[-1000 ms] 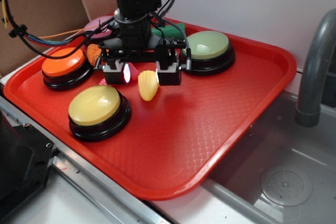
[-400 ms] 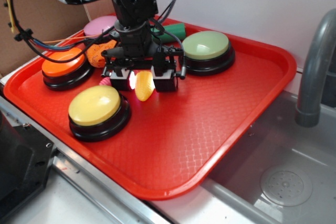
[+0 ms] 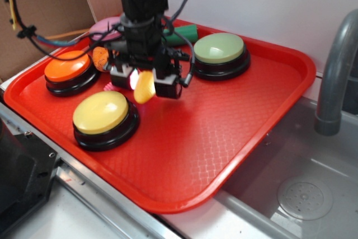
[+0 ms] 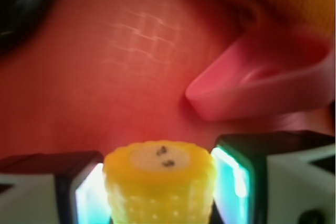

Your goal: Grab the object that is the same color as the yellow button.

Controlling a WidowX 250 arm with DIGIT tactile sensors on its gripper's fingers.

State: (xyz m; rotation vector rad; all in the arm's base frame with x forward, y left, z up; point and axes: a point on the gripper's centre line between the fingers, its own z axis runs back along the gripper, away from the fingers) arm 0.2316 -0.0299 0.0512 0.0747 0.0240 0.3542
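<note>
End effector clamps the yellow corn cob.
The cob hangs, it seems, just above the red tray, beside the yellow button.

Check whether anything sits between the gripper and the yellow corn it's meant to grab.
Nothing visible does. The gripper has its fingers on both sides of the yellow corn; the wrist view shows the corn directly between the pads with no object intervening.
</note>
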